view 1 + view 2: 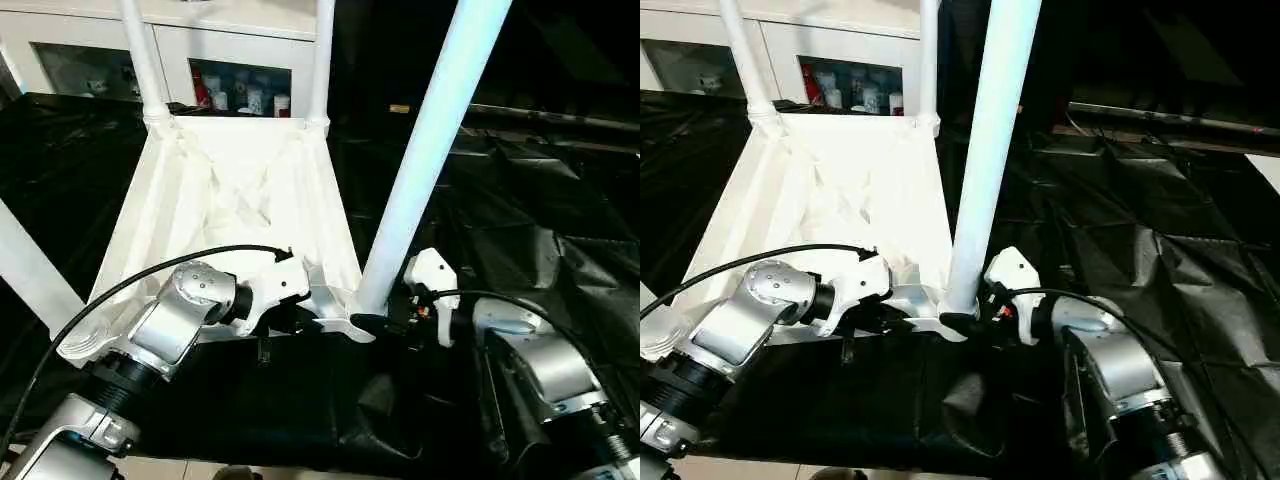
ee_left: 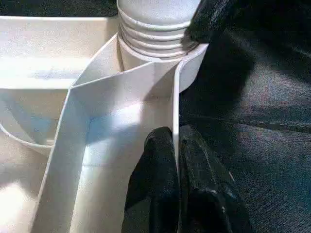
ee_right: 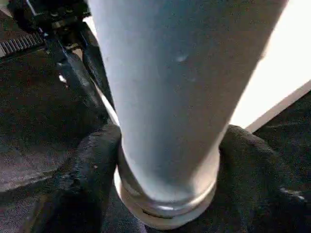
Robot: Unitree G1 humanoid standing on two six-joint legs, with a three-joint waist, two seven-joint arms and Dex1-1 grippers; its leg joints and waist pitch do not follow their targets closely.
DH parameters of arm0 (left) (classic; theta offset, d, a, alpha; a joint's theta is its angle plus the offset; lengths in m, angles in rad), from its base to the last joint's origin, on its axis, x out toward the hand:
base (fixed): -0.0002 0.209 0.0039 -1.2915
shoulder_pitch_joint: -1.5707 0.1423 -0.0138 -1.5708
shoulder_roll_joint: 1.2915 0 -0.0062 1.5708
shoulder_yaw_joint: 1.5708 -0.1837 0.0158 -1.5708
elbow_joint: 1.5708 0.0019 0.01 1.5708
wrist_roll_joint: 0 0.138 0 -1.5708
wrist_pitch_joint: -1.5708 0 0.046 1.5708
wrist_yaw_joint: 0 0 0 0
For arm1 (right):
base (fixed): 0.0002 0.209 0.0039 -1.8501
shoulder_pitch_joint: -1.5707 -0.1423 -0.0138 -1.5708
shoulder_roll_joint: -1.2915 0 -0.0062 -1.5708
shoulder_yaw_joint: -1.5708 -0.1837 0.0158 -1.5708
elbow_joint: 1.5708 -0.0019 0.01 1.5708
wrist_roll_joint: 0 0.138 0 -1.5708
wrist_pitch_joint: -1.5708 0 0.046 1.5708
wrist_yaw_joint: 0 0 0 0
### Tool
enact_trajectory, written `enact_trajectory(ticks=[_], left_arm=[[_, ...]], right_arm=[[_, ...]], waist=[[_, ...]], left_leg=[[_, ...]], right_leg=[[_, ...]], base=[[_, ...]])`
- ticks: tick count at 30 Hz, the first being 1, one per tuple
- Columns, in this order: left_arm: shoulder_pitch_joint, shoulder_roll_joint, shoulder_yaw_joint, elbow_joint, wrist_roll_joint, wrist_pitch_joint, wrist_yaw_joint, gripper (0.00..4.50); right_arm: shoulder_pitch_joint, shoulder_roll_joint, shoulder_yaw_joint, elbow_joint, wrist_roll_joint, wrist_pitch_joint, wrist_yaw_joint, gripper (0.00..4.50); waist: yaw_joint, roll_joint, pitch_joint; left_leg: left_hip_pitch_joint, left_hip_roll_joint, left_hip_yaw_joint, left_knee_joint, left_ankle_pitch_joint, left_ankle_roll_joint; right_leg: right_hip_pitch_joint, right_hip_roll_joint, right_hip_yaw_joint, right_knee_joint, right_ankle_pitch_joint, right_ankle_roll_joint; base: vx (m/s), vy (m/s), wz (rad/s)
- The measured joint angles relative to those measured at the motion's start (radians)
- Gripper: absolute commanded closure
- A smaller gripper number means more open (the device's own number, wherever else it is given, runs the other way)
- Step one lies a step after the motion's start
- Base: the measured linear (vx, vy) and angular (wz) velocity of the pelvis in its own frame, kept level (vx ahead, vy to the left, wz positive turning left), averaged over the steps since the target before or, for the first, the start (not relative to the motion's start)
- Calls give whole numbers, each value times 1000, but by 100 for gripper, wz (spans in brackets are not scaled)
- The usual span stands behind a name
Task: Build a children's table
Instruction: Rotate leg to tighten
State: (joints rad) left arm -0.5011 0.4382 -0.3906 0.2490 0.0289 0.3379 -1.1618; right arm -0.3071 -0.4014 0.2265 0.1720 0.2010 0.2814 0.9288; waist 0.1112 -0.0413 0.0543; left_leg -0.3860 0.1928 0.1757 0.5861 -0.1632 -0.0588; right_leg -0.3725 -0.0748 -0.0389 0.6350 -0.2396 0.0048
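One upturned white tabletop (image 1: 235, 190) on the black-draped surface (image 1: 540, 230), four white legs (image 1: 425, 150) standing in its corner sockets, left tool (image 2: 177, 179) pinched tight on the near rim wall, right tool (image 3: 167, 194) fingers (image 3: 82, 179) spread around the near-right leg's base, touching it.

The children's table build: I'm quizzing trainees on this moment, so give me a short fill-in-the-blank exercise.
1. The left claw pinches the tabletop's thin ____ between its fingers.
2. The right claw has a finger on each side of the near-right ____.
3. That leg's ribbed base sits in a round corner ____.
4. The cloth covering the work table is ____.

Missing words: wall; leg; socket; black
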Motion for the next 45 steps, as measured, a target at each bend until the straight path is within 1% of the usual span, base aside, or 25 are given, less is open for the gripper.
enact_trajectory(ticks=[5,8,10,11,13,15,18,21,22,24,25,26,27,28,30,32,34,35,36,38,40,42,44,45], left_arm=[[10,5,2,-13,0,4,9,450],[14,8,3,-19,0,4,10,450],[17,6,10,-16,1,9,23,450],[16,-6,22,-5,6,17,49,450],[-8,-43,30,38,19,34,110,450],[-53,-107,31,110,48,46,198,450],[-103,-176,35,197,68,62,300,450],[-147,-248,54,276,83,88,387,450],[-166,-275,61,307,88,99,421,450],[-187,-316,68,343,98,115,468,450],[-194,-326,69,356,102,115,478,450],[-198,-330,70,362,103,113,480,450],[-199,-330,71,362,103,112,480,450],[-200,-330,70,362,103,111,478,450],[-200,-330,68,364,103,101,473,450],[-195,-316,67,364,101,74,451,450],[-179,-297,67,347,88,51,411,450],[-163,-274,61,323,82,27,373,450],[-150,-258,59,307,74,10,339,450],[-129,-230,57,277,64,-22,275,450],[-107,-199,54,242,51,-33,220,450],[-82,-156,42,195,29,-42,152,450],[-72,-129,39,176,18,-52,112,450],[-63,-116,38,158,13,-56,92,450]], right_arm=[[-1,7,0,6,0,-1,2,178],[0,9,0,7,0,-2,2,180],[-1,31,-7,24,0,-7,-18,183],[-7,64,-21,53,-3,-14,-61,184],[-23,111,-44,108,-14,-29,-152,184],[-63,166,-77,177,-31,-27,-272,184],[-116,240,-112,260,-48,-19,-425,185],[-171,315,-148,341,-57,-17,-574,185],[-201,344,-166,376,-63,-17,-629,185],[-238,368,-178,423,-86,-25,-697,185],[-245,370,-179,438,-94,-36,-707,150],[-246,370,-180,448,-97,-52,-708,129],[-246,369,-181,452,-98,-59,-705,115],[-246,370,-181,458,-98,-66,-701,115],[-246,367,-182,461,-98,-70,-692,95],[-245,337,-180,460,-92,-72,-624,71],[-237,297,-170,451,-85,-70,-544,69],[-220,260,-150,421,-85,-68,-486,62],[-206,232,-137,400,-84,-68,-442,44],[-192,187,-120,374,-84,-70,-367,29],[-168,137,-94,319,-81,-74,-287,14],[-122,57,-63,227,-56,-45,-157,14],[-98,11,-54,176,-39,-17,-69,14],[-84,-15,-40,142,-32,-8,-28,14]], waist=[[-3,-2,-1],[-4,-2,-1],[-8,-3,-1],[-14,-3,-2],[-21,-4,-3],[-25,-5,-3],[-26,-5,-3],[-26,-4,-4],[-27,-3,-4],[-27,-4,-5],[-26,-3,-5],[-23,-3,-6],[-22,-3,-6],[-22,-3,-6],[-21,-3,-6],[-21,-5,-5],[-18,-5,-5],[-13,-4,-4],[-7,-4,-4],[4,-3,-3],[6,-2,-3],[11,-2,-3],[13,-2,-3],[14,-2,-3]], left_leg=[[0,0,0,0,0,0],[0,0,0,0,0,0],[1,0,0,0,0,0],[2,0,0,0,0,0],[3,0,0,1,0,-1],[4,-1,0,2,1,-1],[8,0,0,1,1,-2],[11,-1,0,1,1,-2],[12,-1,0,1,1,-3],[12,-1,0,0,1,-3],[12,-1,0,0,1,-3],[12,-1,0,-1,1,-3],[12,-1,0,-1,1,-3],[12,-1,0,-1,1,-3],[12,-1,0,-2,1,-3],[12,-1,0,-2,1,-3],[12,-1,0,-3,1,-3],[11,-1,0,-4,1,-3],[11,-1,0,-6,1,-3],[10,-1,0,-6,2,-3],[9,-1,0,-7,2,-3],[5,0,0,-7,2,-3],[2,0,0,-6,3,-1],[0,0,0,-6,3,0]], right_leg=[[0,0,0,0,0,0],[0,0,0,0,0,0],[0,0,0,1,0,0],[0,0,0,3,0,0],[0,-1,0,6,0,0],[0,-2,0,8,3,-1],[0,-2,0,8,5,4],[1,-2,0,7,6,5],[2,-3,1,7,6,5],[2,-3,1,6,7,4],[3,-3,1,5,8,2],[3,-3,0,5,8,3],[3,-3,0,5,8,3],[3,-3,0,5,7,3],[3,-3,0,4,7,4],[3,-3,0,4,7,4],[3,-3,-1,4,7,4],[3,-3,-1,3,7,4],[3,-3,-2,2,7,4],[2,-3,-2,2,7,4],[2,-3,-2,0,7,4],[1,-3,-4,-3,7,4],[-1,-3,-3,-4,7,4],[-2,-3,-4,-4,7,4]], base=[[0,0,0],[0,0,0],[0,0,0],[0,0,0],[0,0,0],[0,0,0],[0,0,0],[0,0,0],[0,0,0],[0,0,0],[0,0,0],[0,0,0],[0,0,0],[0,0,0],[0,0,0],[0,0,0],[0,0,0],[0,0,0],[0,0,0],[0,0,0],[0,0,0],[0,0,0],[0,0,0],[0,0,0]])
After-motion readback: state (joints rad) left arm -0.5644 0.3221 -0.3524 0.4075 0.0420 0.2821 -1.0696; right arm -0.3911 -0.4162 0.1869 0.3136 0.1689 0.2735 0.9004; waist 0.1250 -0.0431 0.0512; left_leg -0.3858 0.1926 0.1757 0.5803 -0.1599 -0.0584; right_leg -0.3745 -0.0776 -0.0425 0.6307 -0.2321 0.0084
